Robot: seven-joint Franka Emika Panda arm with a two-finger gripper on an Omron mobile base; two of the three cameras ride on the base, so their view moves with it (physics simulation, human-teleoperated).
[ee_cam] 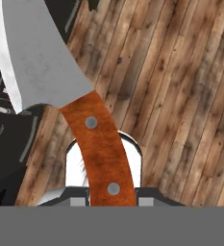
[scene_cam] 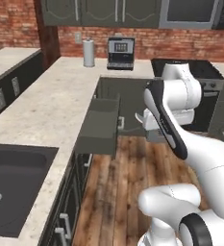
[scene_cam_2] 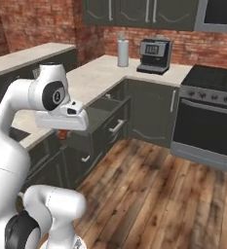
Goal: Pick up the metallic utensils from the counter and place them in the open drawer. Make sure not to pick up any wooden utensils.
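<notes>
the jaws are clamped on a knife [ee_cam: 60, 91]: in the hand view its broad grey metal blade [ee_cam: 34, 53] fills the upper left, and its orange-brown riveted handle [ee_cam: 104, 153] runs down between the jaws at the bottom edge. behind it lies wooden plank floor [ee_cam: 180, 96]. the fingertips themselves are hidden by the handle, so how far they stand apart is hard to judge.

in the left base view the open drawer [scene_cam: 100, 126] juts out from the dark cabinets below the pale speckled bench [scene_cam: 46, 110], and the arm's hand hangs just right of it, over the floor. in the right base view a bit of orange-brown shows under the hand, near the drawer [scene_cam_2: 98, 114]. a dark sink [scene_cam: 15, 182] sits in the bench at lower left. at the back corner stand a paper towel roll [scene_cam: 88, 53] and a coffee machine [scene_cam: 120, 54], with a black stove [scene_cam_2: 210, 78] to the right.
</notes>
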